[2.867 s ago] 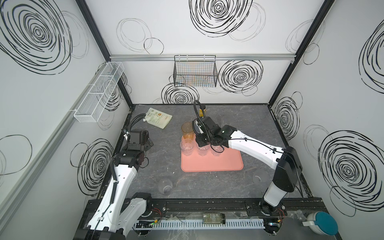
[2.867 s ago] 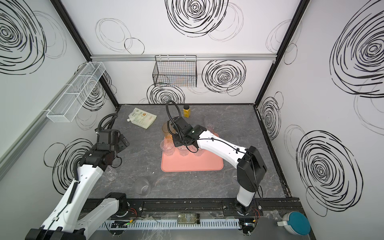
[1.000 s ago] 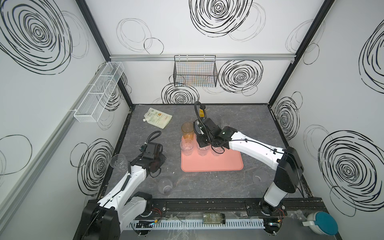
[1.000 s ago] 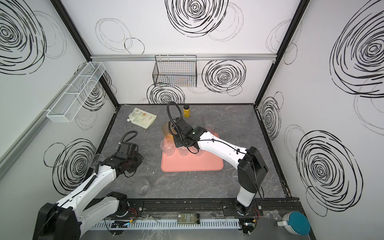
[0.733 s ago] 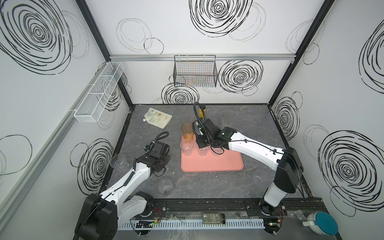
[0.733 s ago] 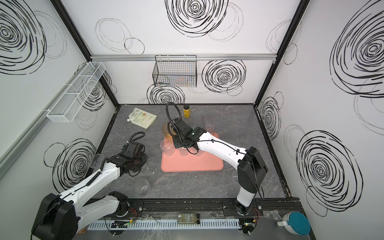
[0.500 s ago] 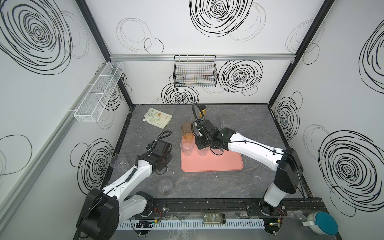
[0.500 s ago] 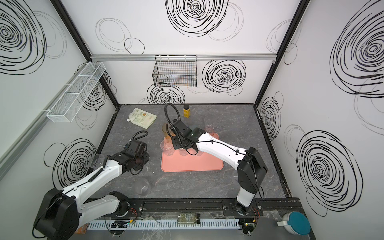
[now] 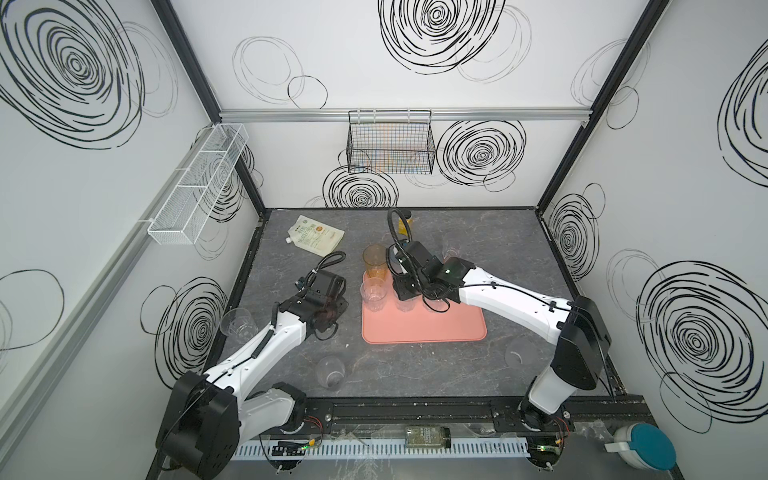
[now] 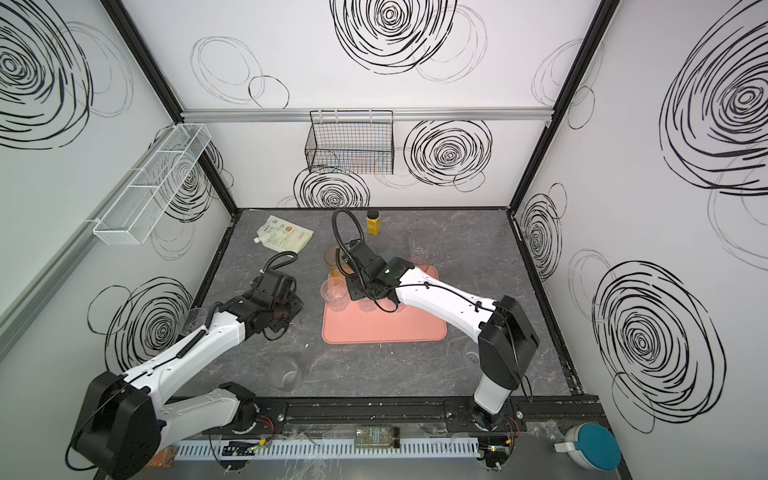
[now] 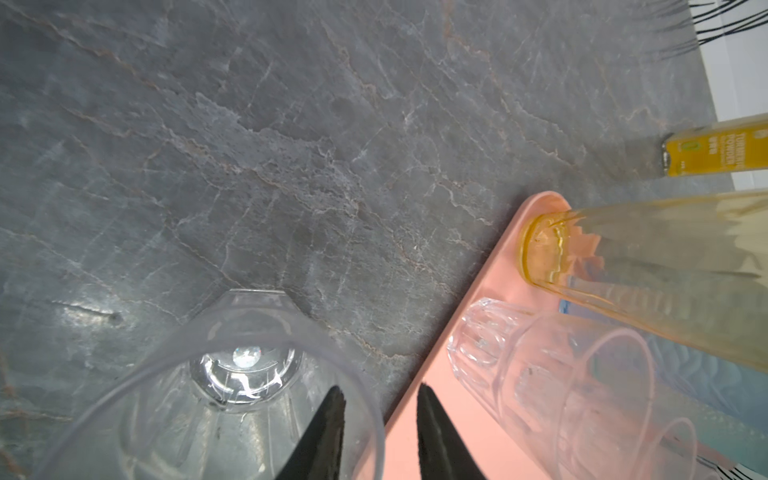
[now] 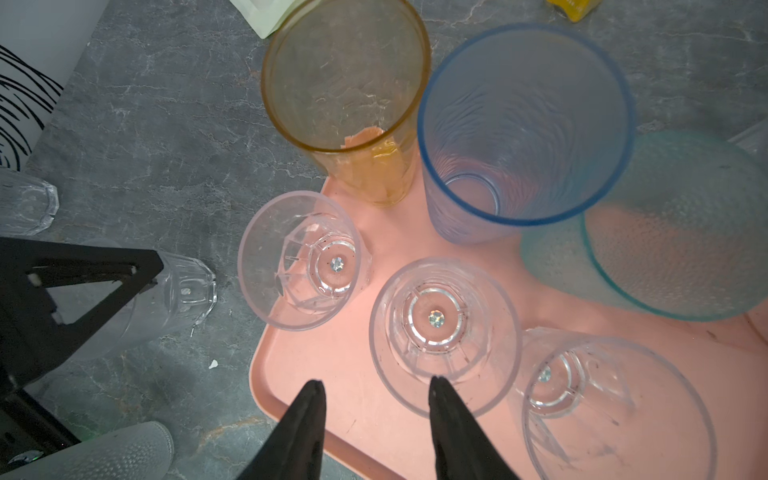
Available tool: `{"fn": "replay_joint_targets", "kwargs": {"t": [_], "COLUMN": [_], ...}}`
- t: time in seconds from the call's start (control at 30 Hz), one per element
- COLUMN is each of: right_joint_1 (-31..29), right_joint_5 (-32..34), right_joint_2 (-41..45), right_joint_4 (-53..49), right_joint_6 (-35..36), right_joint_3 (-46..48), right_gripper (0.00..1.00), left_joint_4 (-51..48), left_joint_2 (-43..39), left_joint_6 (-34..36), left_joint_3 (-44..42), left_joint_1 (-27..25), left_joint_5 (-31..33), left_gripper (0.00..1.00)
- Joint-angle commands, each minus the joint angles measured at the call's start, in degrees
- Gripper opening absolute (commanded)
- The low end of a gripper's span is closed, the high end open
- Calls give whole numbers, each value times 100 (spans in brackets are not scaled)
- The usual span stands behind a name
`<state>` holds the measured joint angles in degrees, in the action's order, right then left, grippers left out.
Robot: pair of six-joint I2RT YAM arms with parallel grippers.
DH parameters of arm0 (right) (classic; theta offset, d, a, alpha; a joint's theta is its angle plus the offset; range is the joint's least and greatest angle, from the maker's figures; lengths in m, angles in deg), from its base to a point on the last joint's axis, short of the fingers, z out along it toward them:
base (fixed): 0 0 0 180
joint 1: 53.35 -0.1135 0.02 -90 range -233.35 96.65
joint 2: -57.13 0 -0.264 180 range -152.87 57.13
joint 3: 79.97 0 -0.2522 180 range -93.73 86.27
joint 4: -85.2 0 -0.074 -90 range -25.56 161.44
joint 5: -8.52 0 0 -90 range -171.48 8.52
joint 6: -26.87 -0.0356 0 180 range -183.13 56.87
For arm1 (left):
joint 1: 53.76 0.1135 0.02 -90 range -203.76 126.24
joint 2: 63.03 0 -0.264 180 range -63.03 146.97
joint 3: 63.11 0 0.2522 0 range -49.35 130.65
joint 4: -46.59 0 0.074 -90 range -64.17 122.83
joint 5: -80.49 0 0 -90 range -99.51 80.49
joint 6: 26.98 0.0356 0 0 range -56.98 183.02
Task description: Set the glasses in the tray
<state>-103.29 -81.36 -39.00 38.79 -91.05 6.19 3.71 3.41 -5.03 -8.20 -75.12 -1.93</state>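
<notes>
The clear glass (image 11: 245,361) stands straight up, mouth to the top, on the surface (image 11: 291,145) just beside the left edge of the tray (image 9: 424,328). My left gripper (image 11: 378,390) is open a little, one finger (image 11: 328,432) inside the glass and one outside. My right gripper (image 12: 374,384) is half open at the rim of a short glass (image 12: 436,320) in the tray.
</notes>
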Motion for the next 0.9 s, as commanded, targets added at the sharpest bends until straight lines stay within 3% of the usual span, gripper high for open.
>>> {"fn": "replay_joint_targets", "kwargs": {"t": [0.0, 0.17, 0.37, 0.6, 0.7, 0.87], "right_joint_1": [-62, -164, -427, -1031, -1230, -1393], "right_joint_5": [-17, -83, -159, -345, -367, -206], "right_joint_2": [194, 37, -455, -1450, -1936, -2623], "right_joint_4": [98, 41, -42, -213, -393, -868], "right_joint_6": [-126, -135, -191, -284, -260, -233], "right_joint_3": [75, -93, -730, -1877, -2511, -3292], "right_gripper": [45, 45, 46, 46, 47, 47], "left_joint_4": [-159, -296, -645, -342, -151, -32], "left_joint_2": [-47, -319, -713, -1201, -1214, -974], "left_joint_6": [167, 425, 1242, 2241, 2396, 2394], "left_joint_3": [306, 605, 1255, 926, 800, 603], "left_joint_1": [-45, -80, 166, 1889, 2571, 3018], "left_joint_5": [114, 97, 1020, 1356, 1008, 627], "left_gripper": [34, 34, 34, 35, 35, 35]}}
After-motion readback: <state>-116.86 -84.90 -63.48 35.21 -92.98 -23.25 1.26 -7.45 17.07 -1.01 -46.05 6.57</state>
